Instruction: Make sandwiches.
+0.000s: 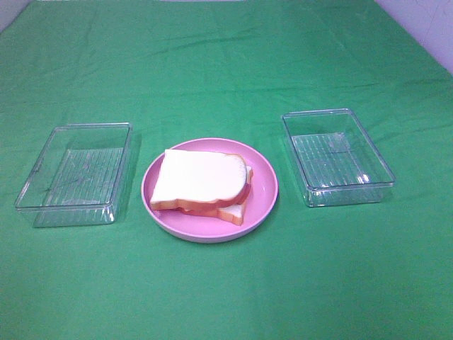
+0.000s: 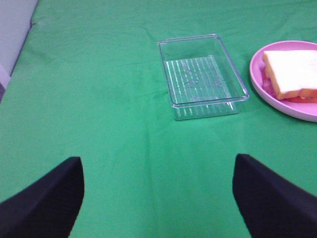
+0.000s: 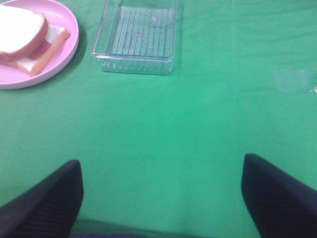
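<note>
A sandwich (image 1: 202,183) lies on the round pink plate (image 1: 266,190) at the table's middle: white bread with orange-brown crust on top, a reddish layer under it, and a second slice sticking out below. The left wrist view catches the sandwich (image 2: 292,73) at its edge, and the right wrist view shows the sandwich (image 3: 22,37) too. My left gripper (image 2: 157,161) is open above bare green cloth, well short of the plate. The right gripper (image 3: 161,159) is open as well, with nothing between its fingers. Neither arm appears in the high view.
A clear plastic tray (image 1: 71,214) stands empty left of the plate, and another clear tray (image 1: 350,195) stands empty to its right. Each wrist view shows its own side's tray (image 2: 205,110) (image 3: 136,65). Green cloth (image 1: 226,283) covers the table.
</note>
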### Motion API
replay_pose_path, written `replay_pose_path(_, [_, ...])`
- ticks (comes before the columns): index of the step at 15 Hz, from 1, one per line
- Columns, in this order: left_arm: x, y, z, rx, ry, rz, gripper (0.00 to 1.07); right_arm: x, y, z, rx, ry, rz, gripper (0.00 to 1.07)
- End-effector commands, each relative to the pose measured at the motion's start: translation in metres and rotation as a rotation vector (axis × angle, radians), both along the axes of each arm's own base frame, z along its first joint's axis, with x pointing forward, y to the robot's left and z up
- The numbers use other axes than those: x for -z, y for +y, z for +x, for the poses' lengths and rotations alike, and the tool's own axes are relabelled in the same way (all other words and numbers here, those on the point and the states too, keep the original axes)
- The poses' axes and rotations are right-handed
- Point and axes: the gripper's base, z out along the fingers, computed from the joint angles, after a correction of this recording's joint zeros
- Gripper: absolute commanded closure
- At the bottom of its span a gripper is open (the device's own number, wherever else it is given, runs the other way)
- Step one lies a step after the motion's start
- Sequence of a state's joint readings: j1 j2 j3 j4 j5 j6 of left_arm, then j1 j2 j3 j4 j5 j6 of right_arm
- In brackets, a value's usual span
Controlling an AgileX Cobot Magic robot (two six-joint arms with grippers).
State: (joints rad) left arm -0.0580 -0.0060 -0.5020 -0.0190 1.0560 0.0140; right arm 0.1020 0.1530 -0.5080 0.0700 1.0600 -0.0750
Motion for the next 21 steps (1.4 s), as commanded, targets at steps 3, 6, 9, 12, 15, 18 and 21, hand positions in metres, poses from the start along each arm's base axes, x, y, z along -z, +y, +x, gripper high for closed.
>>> replay_pose_path(3, [0.0,-0.001,-0.002,-0.049,-0.028,-0.01,0.28,0.0,-0.002,-0.018,0.015,-0.123,0.023,0.26])
replay_pose_path(6, [0.0,-0.001,-0.003,-0.05,-0.029,-0.01,0.28,0.0,-0.002,-0.024,0.023,-0.163,0.027,0.26])
replay_pose_path(9, [0.0,-0.001,-0.003,-0.05,-0.029,-0.01,0.28,0.0,0.0,-0.026,0.04,-0.171,0.04,0.26])
replay_pose_path(12, [0.0,-0.001,-0.003,-0.05,-0.029,-0.01,0.28,0.0,0.0,-0.025,0.04,-0.169,0.041,0.26])
replay_pose_path(15, [0.0,-0.001,-0.003,-0.05,-0.029,-0.01,0.28,0.0,0.0,-0.025,0.04,-0.169,0.041,0.26])
replay_pose_path(18, [0.0,-0.001,-0.002,-0.05,-0.028,-0.01,0.28,0.0,0.0,-0.025,0.04,-0.169,0.041,0.26])
replay_pose_path(21, [0.0,-0.001,-0.002,-0.05,-0.028,-0.01,0.28,0.0,0.0,-0.025,0.04,-0.169,0.041,0.26])
